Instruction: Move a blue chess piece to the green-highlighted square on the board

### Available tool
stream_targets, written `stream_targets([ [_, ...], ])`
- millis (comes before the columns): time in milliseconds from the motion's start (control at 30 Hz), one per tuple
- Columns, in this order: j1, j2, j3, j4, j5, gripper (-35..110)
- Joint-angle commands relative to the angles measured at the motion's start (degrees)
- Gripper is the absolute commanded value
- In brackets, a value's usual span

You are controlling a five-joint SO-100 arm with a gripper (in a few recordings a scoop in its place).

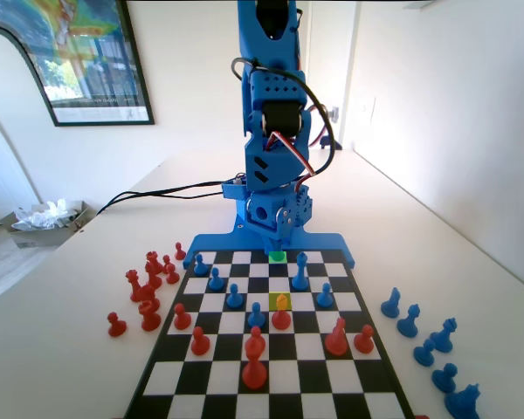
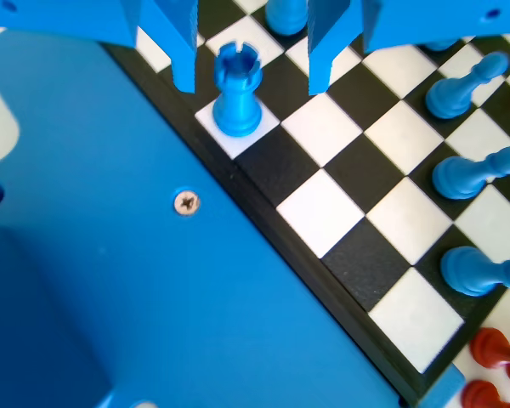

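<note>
Gripper (image 2: 252, 87) is low at the arm's end of the board (image 2: 323, 212). In the wrist view I see both jaws spread apart, holding nothing. The blue chess piece (image 2: 238, 89) stands upright between them, a castle-topped one, not a ball-head pawn. It's nearer the left jaw in this view, and I see a gap on both sides. It sits on a white square right on the board's edge row, beside the dark border.

In the fixed view the gripper (image 1: 284, 229) hangs just over the green-highlighted square (image 1: 277, 257), which is in the far row next to the arm's base. I can't make out the castle piece there.

A taller slim blue piece (image 1: 300, 272) stands near the green square to the right. Blue pawns (image 1: 216, 279) run in a diagonal line on the left half. A red pawn (image 1: 281, 318) stands just in front of the yellowish-green square (image 1: 281, 300). More red pieces (image 1: 148, 284) are grouped off the board on the left, and spare blue pieces (image 1: 419, 336) are off it on the right
</note>
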Motion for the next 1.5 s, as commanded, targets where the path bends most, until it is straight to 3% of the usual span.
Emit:
stream_targets([
  [0,0.09,2.99,-8.17,9.49,1.32,17],
  [267,-0.09,10.81,-24.26,30.41,7.65,3],
  [533,1.67,26.81,-26.1,31.9,23.12,1],
  [867,5.45,47.9,-33.22,50.27,33.31,1],
  [1467,5.45,63.54,-33.31,51.5,36.21,1],
])
